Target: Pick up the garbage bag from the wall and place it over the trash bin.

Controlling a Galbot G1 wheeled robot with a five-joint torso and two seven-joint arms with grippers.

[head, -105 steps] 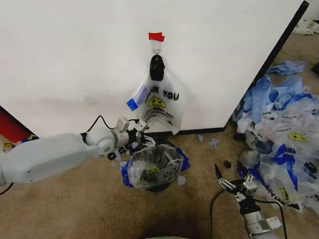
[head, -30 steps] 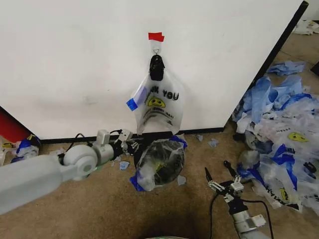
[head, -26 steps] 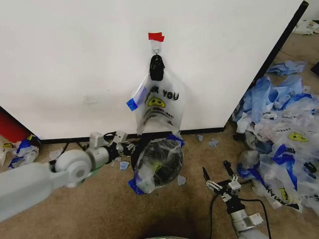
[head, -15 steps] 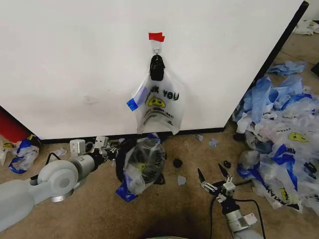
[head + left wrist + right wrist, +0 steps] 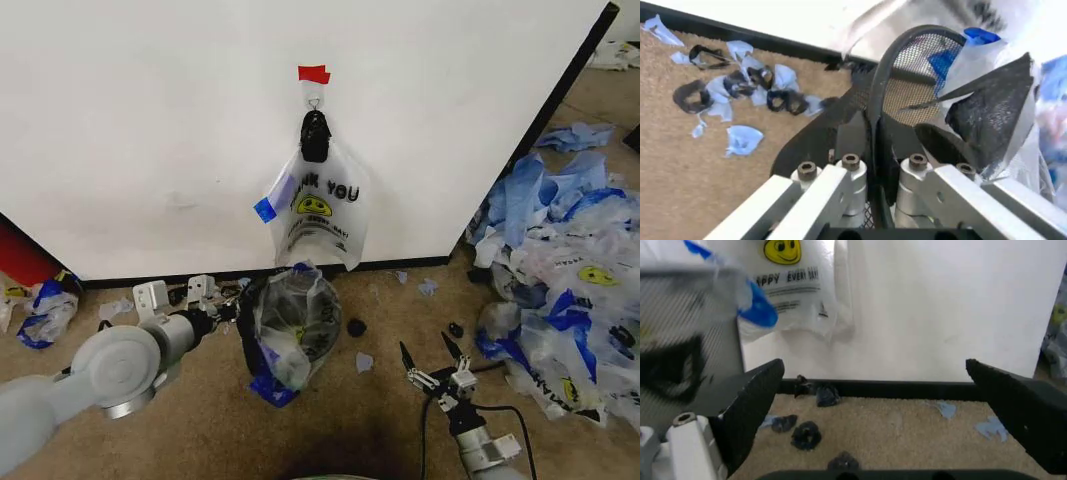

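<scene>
1. Your right pincer (image 5: 432, 357) sits nearest you, low over the carpet (image 5: 380, 420) with its fingers spread wide and nothing between them; it reads as parked, waiting its turn.
2. Your left pincer (image 5: 222, 303) is clamped on the rim of the trash bin (image 5: 262, 322). The left wrist view shows the two fingers pinching the black rim from either side. The bin hangs tilted, mouth toward the wall, likely because it is gripped at one edge only.
3. A clear bag (image 5: 292, 325) with blue trim already drapes the bin, loose and sagging below it.
4. The garbage bag (image 5: 318, 214), the one you want, hangs on the wall (image 5: 150, 130) from a small hook (image 5: 314, 101) under a red tape strip (image 5: 313, 73), just above the bin, untouched.
5. Floor: tan carpet with blue scraps and black bits along the baseboard (image 5: 400, 264).
6. To the right, a big heap of blue-and-white bags (image 5: 565, 270).
</scene>
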